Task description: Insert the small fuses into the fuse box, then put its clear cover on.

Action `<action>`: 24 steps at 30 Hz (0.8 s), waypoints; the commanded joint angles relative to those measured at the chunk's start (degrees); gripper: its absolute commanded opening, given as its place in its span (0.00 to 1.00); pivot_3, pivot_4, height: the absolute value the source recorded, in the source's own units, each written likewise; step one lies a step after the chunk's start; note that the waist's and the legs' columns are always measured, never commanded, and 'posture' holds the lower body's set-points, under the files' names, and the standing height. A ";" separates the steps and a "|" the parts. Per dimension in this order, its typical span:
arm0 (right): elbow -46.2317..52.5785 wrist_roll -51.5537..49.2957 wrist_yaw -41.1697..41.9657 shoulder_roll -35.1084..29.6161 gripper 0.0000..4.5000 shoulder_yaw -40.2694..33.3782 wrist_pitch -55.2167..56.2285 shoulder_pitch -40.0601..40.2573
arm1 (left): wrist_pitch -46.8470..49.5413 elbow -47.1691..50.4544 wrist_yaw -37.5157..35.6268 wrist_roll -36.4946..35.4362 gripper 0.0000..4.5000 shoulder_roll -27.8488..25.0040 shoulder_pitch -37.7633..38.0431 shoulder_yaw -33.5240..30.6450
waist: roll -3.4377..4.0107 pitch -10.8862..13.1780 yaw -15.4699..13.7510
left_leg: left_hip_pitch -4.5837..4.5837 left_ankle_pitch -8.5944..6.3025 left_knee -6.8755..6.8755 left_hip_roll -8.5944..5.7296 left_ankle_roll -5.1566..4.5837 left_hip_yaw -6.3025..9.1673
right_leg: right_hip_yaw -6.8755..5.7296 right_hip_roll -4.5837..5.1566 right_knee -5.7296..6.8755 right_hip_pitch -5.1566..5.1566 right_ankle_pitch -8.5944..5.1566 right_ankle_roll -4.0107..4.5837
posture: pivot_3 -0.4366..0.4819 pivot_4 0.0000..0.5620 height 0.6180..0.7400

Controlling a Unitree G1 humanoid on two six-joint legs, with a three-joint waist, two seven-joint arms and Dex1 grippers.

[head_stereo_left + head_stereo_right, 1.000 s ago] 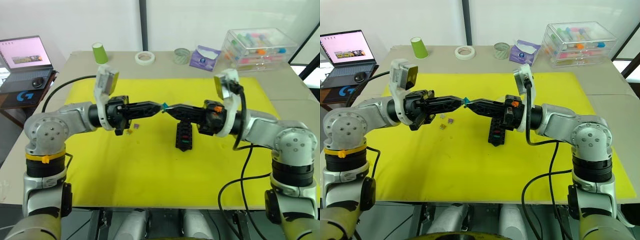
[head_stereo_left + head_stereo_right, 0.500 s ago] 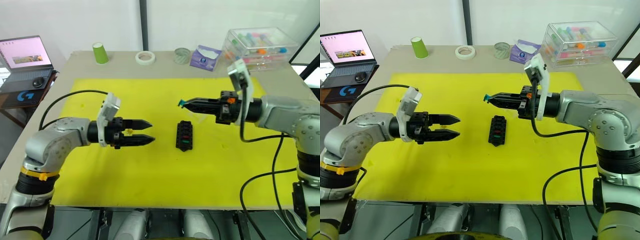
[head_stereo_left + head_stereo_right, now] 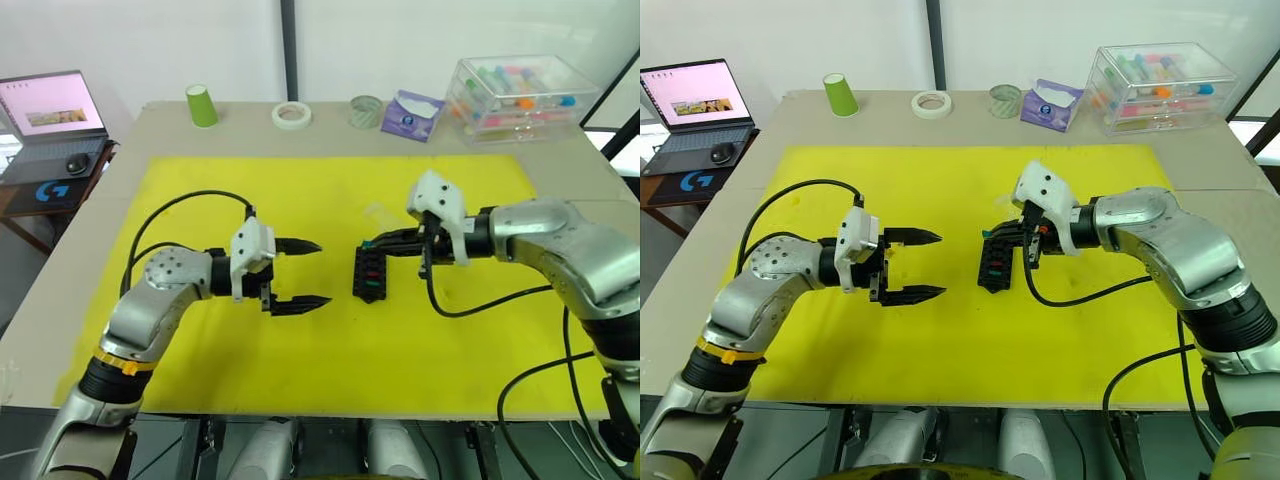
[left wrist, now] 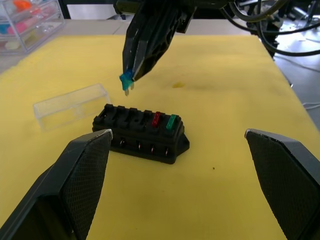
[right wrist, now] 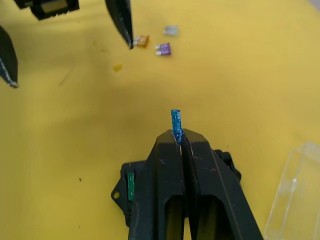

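Observation:
The black fuse box (image 3: pixel 371 272) lies mid-mat with a red fuse (image 4: pixel 156 119) and a green fuse (image 4: pixel 171 121) seated in its slots. My right gripper (image 3: pixel 368 243) is shut on a teal-blue fuse (image 5: pixel 175 120), held prongs-down just above the box's empty end. My left gripper (image 3: pixel 322 272) hovers wide open and empty to the left of the box. The clear cover (image 4: pixel 70 105) lies on the mat just beyond the box. Three loose fuses, brown (image 5: pixel 141 41), purple (image 5: pixel 163 49) and grey (image 5: pixel 171 31), rest on the mat near the left fingers.
The yellow mat (image 3: pixel 300 190) covers the table. Along the back edge stand a green cup (image 3: pixel 201 105), a tape roll (image 3: pixel 291 115), a second roll (image 3: pixel 364 110), a purple packet (image 3: pixel 410 115) and a large clear storage box (image 3: pixel 520 95). A laptop (image 3: pixel 50 105) sits far left.
The two grippers met tip to tip at the teal fuse. My left gripper then opened and drew back lower. The right kept the fuse and brought it down over the fuse box.

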State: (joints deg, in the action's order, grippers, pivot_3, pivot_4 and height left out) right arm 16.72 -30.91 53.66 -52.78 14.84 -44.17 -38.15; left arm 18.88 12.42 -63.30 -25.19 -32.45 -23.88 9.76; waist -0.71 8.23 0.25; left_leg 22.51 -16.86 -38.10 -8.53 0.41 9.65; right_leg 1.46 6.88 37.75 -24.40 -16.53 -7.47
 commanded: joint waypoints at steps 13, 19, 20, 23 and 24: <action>-0.77 7.25 4.43 1.99 0.00 -0.69 5.65 2.52 | -1.22 -0.10 0.43 2.12 0.99 0.94 -2.08 0.38 | 0.00 0.00 0.15 | 0.00 0.00 -0.01 0.00 0.00 0.01 | -0.01 -0.02 0.01 0.00 0.00 0.00 | 0.48 0.27 1.00; -1.26 8.20 5.20 2.83 0.00 -1.35 5.10 3.02 | -1.54 -0.26 -0.07 2.46 0.99 0.78 -1.94 0.41 | 0.00 0.00 0.19 | 0.00 0.00 0.00 0.00 0.00 0.01 | -0.01 -0.02 0.01 0.00 0.00 0.00 | 0.48 0.27 1.00; -1.31 8.41 5.27 2.83 0.00 -1.33 5.05 3.06 | -1.55 -0.31 -0.12 2.52 0.99 0.78 -1.92 0.40 | 0.00 0.00 0.20 | 0.00 0.00 0.00 0.00 0.00 0.01 | -0.01 -0.02 0.01 0.00 0.00 0.00 | 0.48 0.27 1.00; -1.42 8.98 5.34 2.89 0.00 -1.30 4.87 3.07 | -1.90 -0.57 -0.27 2.76 0.99 0.83 -1.85 0.38 | 0.00 0.00 0.18 | 0.00 0.00 0.00 0.00 0.00 0.01 | -0.01 -0.02 0.01 0.00 0.00 0.00 | 0.48 0.27 1.00; -1.46 9.05 5.11 3.09 0.00 -1.41 4.69 2.99 | -2.09 -0.69 -0.27 2.89 0.99 0.90 -1.85 0.35 | 0.00 0.00 0.19 | 0.00 0.00 -0.01 0.00 0.00 0.01 | -0.01 -0.02 0.01 0.00 0.00 0.00 | 0.48 0.27 1.00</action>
State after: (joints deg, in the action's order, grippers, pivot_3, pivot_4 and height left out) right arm 14.54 -22.15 58.80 -50.30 15.05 -39.62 -34.73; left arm 18.10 11.32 -63.52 -22.51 -31.45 -25.40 10.40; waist -0.72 8.23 0.44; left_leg 22.50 -16.86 -38.11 -8.53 0.41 9.66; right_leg 1.45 6.86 37.76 -24.40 -16.53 -7.47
